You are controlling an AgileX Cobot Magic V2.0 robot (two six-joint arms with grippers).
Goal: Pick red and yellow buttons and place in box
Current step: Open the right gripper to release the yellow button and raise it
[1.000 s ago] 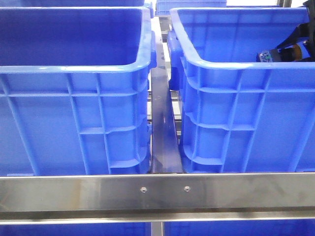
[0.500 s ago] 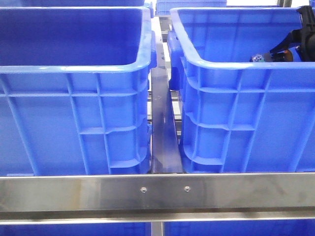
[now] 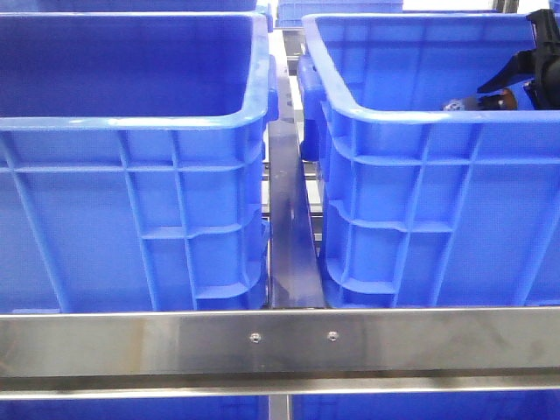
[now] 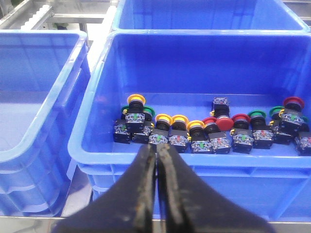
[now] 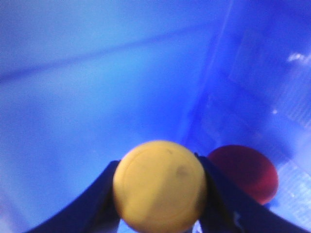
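The left gripper [image 4: 156, 160] has its jaws pressed together with nothing between them, hovering just outside the near wall of a crate [image 4: 204, 160]. Beyond its fingertips, on that crate's floor, lies a row of buttons [image 4: 209, 128]: yellow-capped ones [image 4: 165, 119] nearest the tips and to their left, red-capped ones [image 4: 224, 123] further right, with a few green caps [image 4: 256, 115] among them. Another crate [image 4: 34, 121] stands beside it, left of the gripper.

In the front view two crates stand side by side, with a metal strip [image 3: 293, 236] between them. The right gripper [image 3: 516, 92] reaches into the right crate [image 3: 420, 175] just below its rim.

The right gripper [image 5: 160, 194] is clamped on a yellow button [image 5: 159, 185], one finger on each side of its round cap. A red button [image 5: 245, 171] lies just beyond it on the blue floor, to its right.
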